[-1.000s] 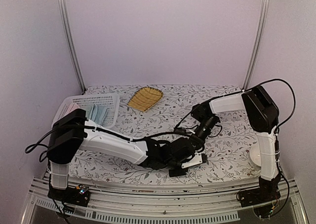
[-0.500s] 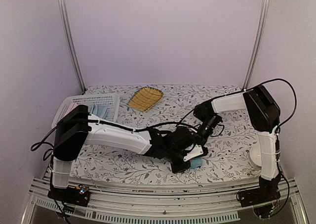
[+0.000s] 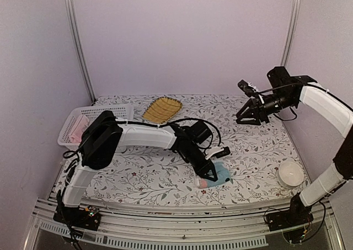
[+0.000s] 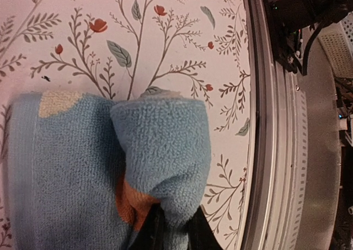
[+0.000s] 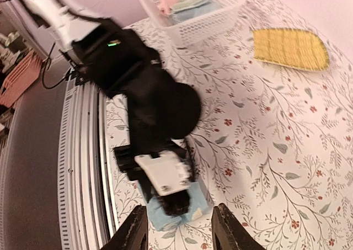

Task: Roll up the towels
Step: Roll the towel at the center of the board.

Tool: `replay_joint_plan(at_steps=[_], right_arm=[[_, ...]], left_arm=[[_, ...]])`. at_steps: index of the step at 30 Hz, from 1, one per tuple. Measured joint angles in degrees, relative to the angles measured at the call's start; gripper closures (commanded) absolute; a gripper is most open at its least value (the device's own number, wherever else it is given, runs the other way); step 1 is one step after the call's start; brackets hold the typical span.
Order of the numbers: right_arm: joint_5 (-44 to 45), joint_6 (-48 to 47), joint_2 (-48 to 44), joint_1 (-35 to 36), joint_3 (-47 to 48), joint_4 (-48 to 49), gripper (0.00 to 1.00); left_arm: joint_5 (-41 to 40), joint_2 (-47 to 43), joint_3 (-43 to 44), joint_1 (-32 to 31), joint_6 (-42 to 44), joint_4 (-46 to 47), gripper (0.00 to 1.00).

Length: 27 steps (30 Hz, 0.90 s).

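Swung up and away now, the right fingers hang released; left fingers pinch the mostly flat, orange-printed blue towel.

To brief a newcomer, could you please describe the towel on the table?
On the flowered table, near its front, find the left claw. The towel it pinches is a light-blue cloth, still mostly flat, with an orange patch, the only one outside the white basket.

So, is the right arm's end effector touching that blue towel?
No, the right end effector hangs in the air at the back right, far from the blue towel that the left end effector pinches.
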Motion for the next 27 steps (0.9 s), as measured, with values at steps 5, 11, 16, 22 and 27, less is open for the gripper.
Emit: replay_joint_plan(at_steps=[5, 11, 16, 22, 27], right_arm=[[-0.96, -8.52, -14.95, 4.39, -15.69, 3.28, 0.34], [8.11, -13.33, -17.64, 16.00, -29.00, 8.39, 0.35], [17.09, -13.29, -15.02, 22.99, -32.06, 15.74, 0.34], [24.41, -13.57, -8.81, 28.46, -33.81, 23.61, 0.38], [28.48, -14.16, -4.98, 30.53, -36.92, 29.18, 0.40]], left_arm=[[10.91, 3.82, 2.75, 3.30, -4.44, -1.11, 0.88], [17.22, 6.10, 4.20, 4.96, -7.30, -1.42, 0.88], [18.99, 6.60, 4.33, 5.38, -8.37, -1.57, 0.89], [19.28, 6.62, 4.31, 5.62, -8.85, -1.75, 0.89], [19.10, 6.64, 4.31, 5.75, -9.01, -1.81, 0.89]])
